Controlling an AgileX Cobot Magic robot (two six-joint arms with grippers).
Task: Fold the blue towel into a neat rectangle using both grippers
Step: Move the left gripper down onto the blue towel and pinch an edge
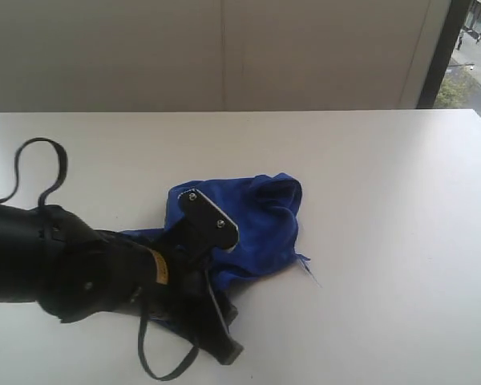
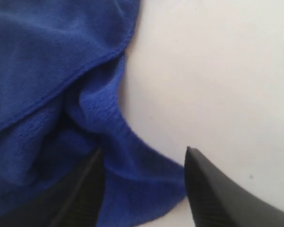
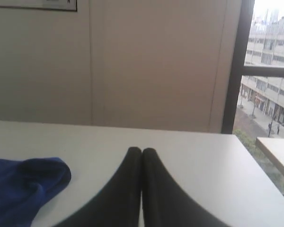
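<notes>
Looking down the left wrist camera, I've got the left claw (image 2: 143, 156) well above the cloth with its jaws standing wide apart, framing a rumpled fold of the blue towel (image 1: 260, 216). Cloth lies below one jaw, the other sits over bare bench (image 1: 385, 184), and nothing is pinched. From the exterior view the towel is a bunched heap near the middle of the bench, creased and doubled over itself, nowhere near a rectangle, with the left arm reaching over its near side. On the other arm, the right claw (image 3: 142, 153) is pressed together and empty, held above the bench and well apart from the towel, which only shows at the edge of its wrist view. My read is that we're early in the fold, at the stage of getting a grip on an edge. Next I'd want the left claw to close on a hemmed corner, not a loose fold, and the right claw to open and come across to the matching corner, so both can spread the towel flat.
</notes>
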